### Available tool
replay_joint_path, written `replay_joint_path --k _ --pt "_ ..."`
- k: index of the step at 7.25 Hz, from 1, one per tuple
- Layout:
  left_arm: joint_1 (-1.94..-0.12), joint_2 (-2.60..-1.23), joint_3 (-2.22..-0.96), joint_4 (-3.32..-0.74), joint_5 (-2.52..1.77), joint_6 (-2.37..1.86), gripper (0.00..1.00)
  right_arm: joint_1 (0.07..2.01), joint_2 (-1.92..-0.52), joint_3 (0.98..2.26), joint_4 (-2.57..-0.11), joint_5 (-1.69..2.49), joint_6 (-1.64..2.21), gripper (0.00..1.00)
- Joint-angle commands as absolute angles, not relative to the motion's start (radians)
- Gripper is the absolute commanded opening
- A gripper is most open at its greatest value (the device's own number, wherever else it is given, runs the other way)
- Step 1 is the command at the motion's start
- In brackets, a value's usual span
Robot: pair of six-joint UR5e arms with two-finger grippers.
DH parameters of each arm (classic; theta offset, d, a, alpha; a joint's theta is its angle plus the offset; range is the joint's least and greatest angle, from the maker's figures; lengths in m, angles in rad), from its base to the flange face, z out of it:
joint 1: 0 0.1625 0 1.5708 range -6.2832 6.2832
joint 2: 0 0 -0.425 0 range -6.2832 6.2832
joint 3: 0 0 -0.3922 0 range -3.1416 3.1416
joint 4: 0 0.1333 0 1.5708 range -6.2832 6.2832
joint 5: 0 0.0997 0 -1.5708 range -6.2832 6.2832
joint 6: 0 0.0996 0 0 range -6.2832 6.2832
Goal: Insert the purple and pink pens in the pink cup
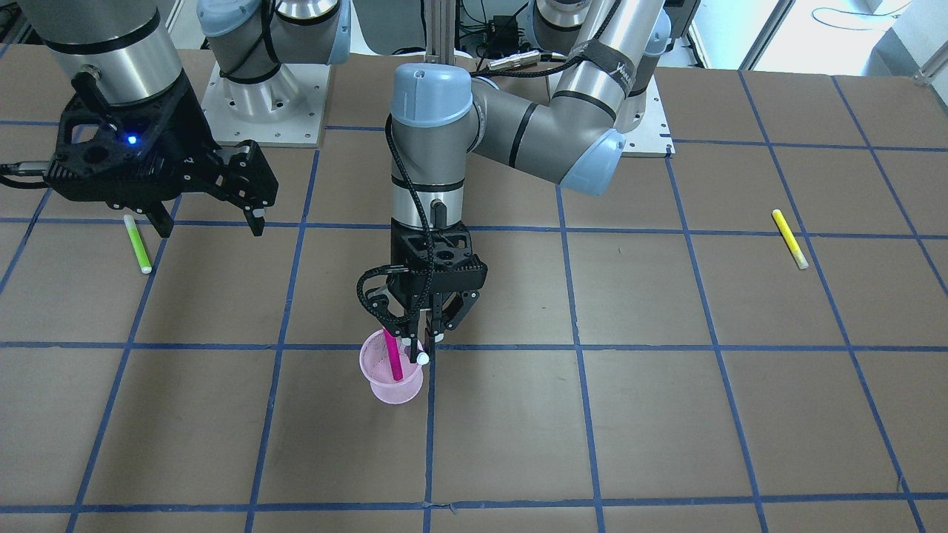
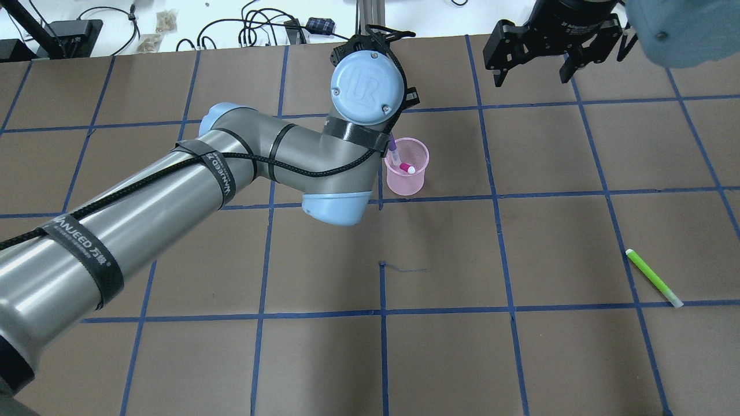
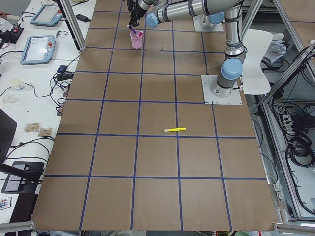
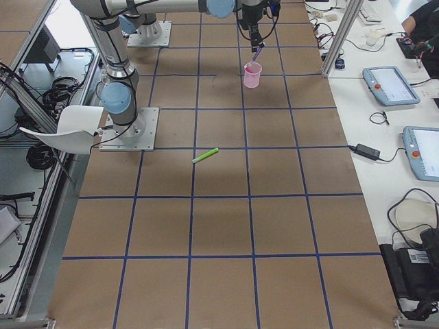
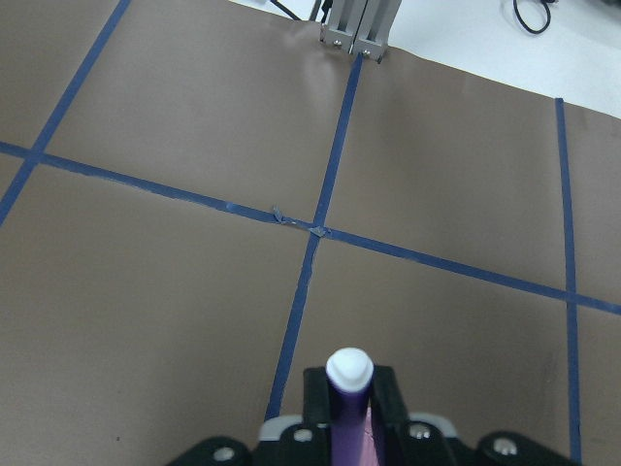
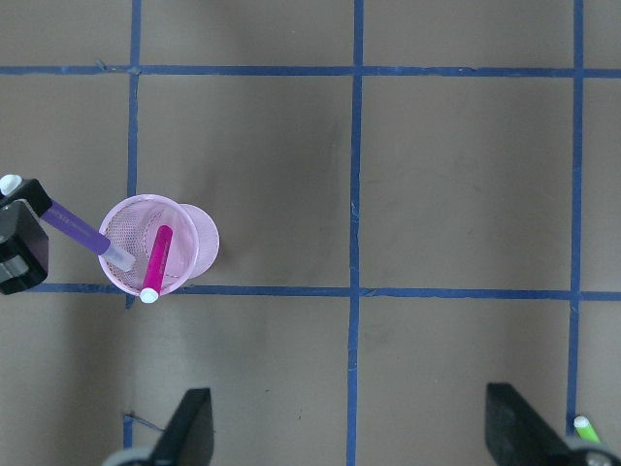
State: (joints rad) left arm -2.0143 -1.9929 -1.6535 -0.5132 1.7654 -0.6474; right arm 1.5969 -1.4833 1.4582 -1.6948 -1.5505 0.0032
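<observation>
The pink cup (image 1: 391, 377) stands upright at the table's middle and also shows in the overhead view (image 2: 407, 167) and the right wrist view (image 6: 155, 243). A pink pen (image 6: 155, 262) leans inside it. My left gripper (image 1: 418, 342) is shut on the purple pen (image 6: 82, 231), which is tilted, with its lower tip inside the cup's mouth. In the left wrist view the purple pen (image 5: 347, 408) with its white end sits between the fingers. My right gripper (image 1: 207, 222) is open and empty, high above the table and away from the cup.
A green pen (image 1: 137, 244) lies on the table below the right gripper and also shows in the overhead view (image 2: 653, 277). A yellow pen (image 1: 789, 238) lies far off on my left side. Blue tape lines grid the brown table.
</observation>
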Motion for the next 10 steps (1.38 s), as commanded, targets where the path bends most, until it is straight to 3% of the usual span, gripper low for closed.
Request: replay_joint_path --k 1,2,4,5,6,7,10 --pt "-2.023 -2.008 -1.654 -0.508 1.766 -0.647 0.00 1.597 -1.483 1.459 -1.701 -1.551 0.003 1.00" --pt "-2.025 -2.011 -1.655 -0.508 1.775 -0.646 0.21 1.597 -1.483 1.459 -1.700 -1.551 0.003 1.00" --pt "-2.025 -2.013 -1.664 -0.508 1.775 -0.644 0.31 1.598 -1.483 1.459 -1.700 -1.552 -0.003 1.00" --pt "-2.025 -2.016 -1.673 -0.508 1.776 -0.646 0.51 1.598 -1.483 1.457 -1.700 -1.555 -0.002 1.00" --pt "-2.025 -2.020 -1.678 -0.502 1.776 -0.644 0.89 1.598 -1.485 1.457 -1.698 -1.562 -0.002 1.00" --pt "-2.023 -2.019 -1.677 -0.500 1.772 -0.644 1.00 1.598 -1.485 1.457 -1.700 -1.556 0.000 1.00" --pt "-1.897 -1.935 -1.677 -0.588 1.766 -0.391 1.00 1.600 -1.483 1.457 -1.700 -1.551 0.006 1.00"
